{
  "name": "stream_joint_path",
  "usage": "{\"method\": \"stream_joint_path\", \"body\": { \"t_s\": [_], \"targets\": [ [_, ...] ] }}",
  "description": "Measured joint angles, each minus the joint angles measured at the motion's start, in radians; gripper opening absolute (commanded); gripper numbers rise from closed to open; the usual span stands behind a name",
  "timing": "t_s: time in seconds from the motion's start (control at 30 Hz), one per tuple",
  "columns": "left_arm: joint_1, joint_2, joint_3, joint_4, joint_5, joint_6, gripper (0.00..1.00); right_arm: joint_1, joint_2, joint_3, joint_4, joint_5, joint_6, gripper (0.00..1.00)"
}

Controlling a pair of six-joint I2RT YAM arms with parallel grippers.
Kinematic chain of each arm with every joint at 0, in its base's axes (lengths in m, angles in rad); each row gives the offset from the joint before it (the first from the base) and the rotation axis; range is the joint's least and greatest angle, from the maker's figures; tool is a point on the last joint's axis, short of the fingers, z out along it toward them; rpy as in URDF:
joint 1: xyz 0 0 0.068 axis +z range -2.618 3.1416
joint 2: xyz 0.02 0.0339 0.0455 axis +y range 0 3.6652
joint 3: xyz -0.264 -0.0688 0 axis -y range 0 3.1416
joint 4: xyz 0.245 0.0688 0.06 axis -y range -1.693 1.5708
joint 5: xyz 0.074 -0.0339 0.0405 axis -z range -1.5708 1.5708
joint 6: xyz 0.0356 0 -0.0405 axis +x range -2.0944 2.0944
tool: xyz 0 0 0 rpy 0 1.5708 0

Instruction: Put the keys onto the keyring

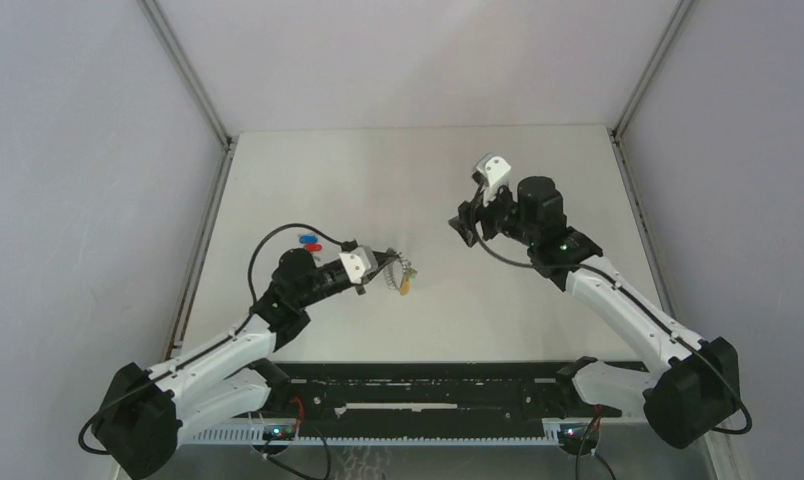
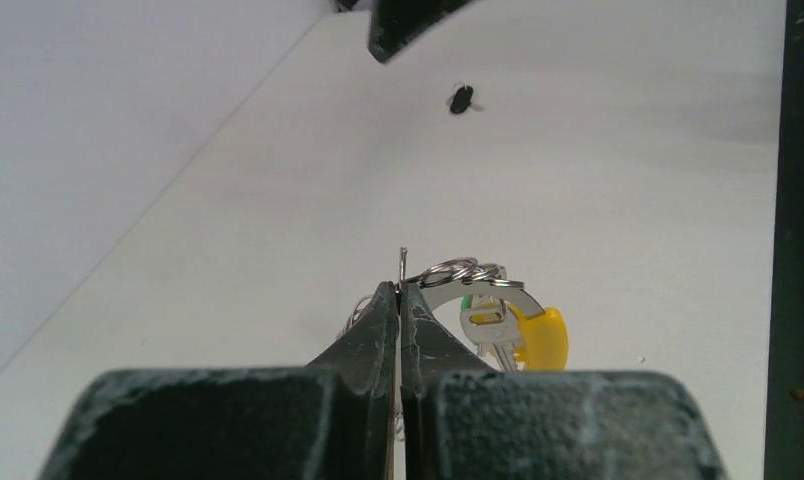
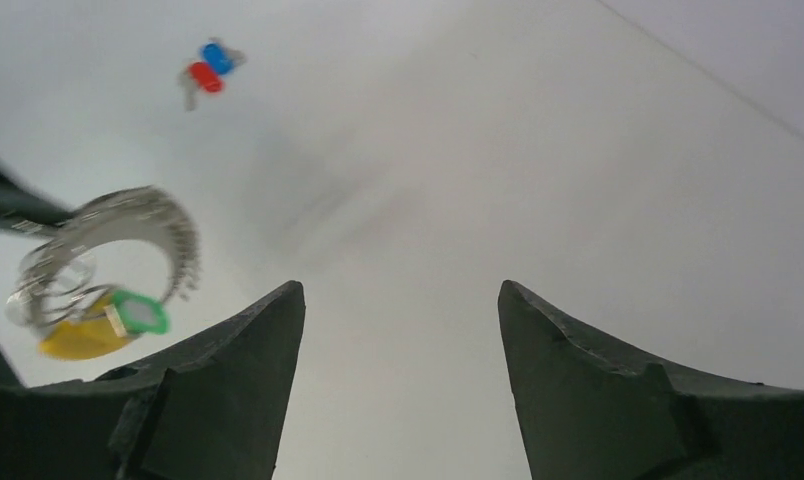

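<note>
My left gripper is shut on a small metal ring of the keyring and holds it up left of the table's middle. In the left wrist view the gripper pinches the ring edge-on, and the keyring hangs to its right with the yellow strip and a silver key. The tiny black-headed key lies on the table beyond, under my right arm's wrist. My right gripper is open and empty, raised, facing the keyring. The black-headed key is outside the right wrist view.
A pair of blue- and red-headed keys lies on the table behind my left gripper, and it also shows in the right wrist view. White walls enclose the table on the left, back and right. A black rail runs along the near edge.
</note>
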Motion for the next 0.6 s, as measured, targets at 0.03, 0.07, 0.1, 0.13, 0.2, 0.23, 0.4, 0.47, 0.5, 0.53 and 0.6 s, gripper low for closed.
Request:
{"method": "stream_joint_path", "body": {
  "t_s": [0.03,0.07,0.1,0.13,0.2,0.23,0.4,0.47,0.5,0.53,0.6],
  "targets": [
    [-0.004,-0.009,0.000,-0.027,-0.011,0.018,0.00,-0.029,0.009,0.003,-0.009,0.023,0.033,0.72],
    [-0.009,-0.014,0.000,-0.053,-0.021,0.033,0.00,-0.054,0.021,0.008,-0.023,0.050,0.064,0.73],
    [-0.016,-0.015,0.000,-0.075,-0.032,0.049,0.00,-0.074,0.032,0.014,-0.036,0.072,0.089,0.73],
    [-0.025,-0.015,0.000,-0.098,-0.041,0.064,0.00,-0.097,0.046,0.025,-0.060,0.097,0.118,0.73],
    [-0.042,-0.013,0.000,-0.141,-0.060,0.084,0.00,-0.149,0.077,0.046,-0.105,0.151,0.174,0.72],
    [-0.047,-0.012,0.000,-0.155,-0.063,0.092,0.00,-0.175,0.090,0.055,-0.127,0.169,0.196,0.72],
    [-0.070,0.007,0.000,-0.201,-0.085,0.111,0.00,-0.322,0.129,0.068,-0.223,0.237,0.279,0.70],
    [-0.071,0.019,0.000,-0.208,-0.087,0.115,0.00,-0.379,0.147,0.069,-0.257,0.267,0.302,0.69],
    [-0.071,0.024,0.000,-0.211,-0.089,0.116,0.00,-0.405,0.160,0.069,-0.270,0.280,0.312,0.69],
    [-0.071,0.028,0.001,-0.213,-0.090,0.116,0.00,-0.426,0.174,0.069,-0.277,0.289,0.320,0.68],
    [-0.071,0.034,0.003,-0.222,-0.093,0.116,0.00,-0.474,0.212,0.070,-0.289,0.305,0.336,0.66]
  ]
}}
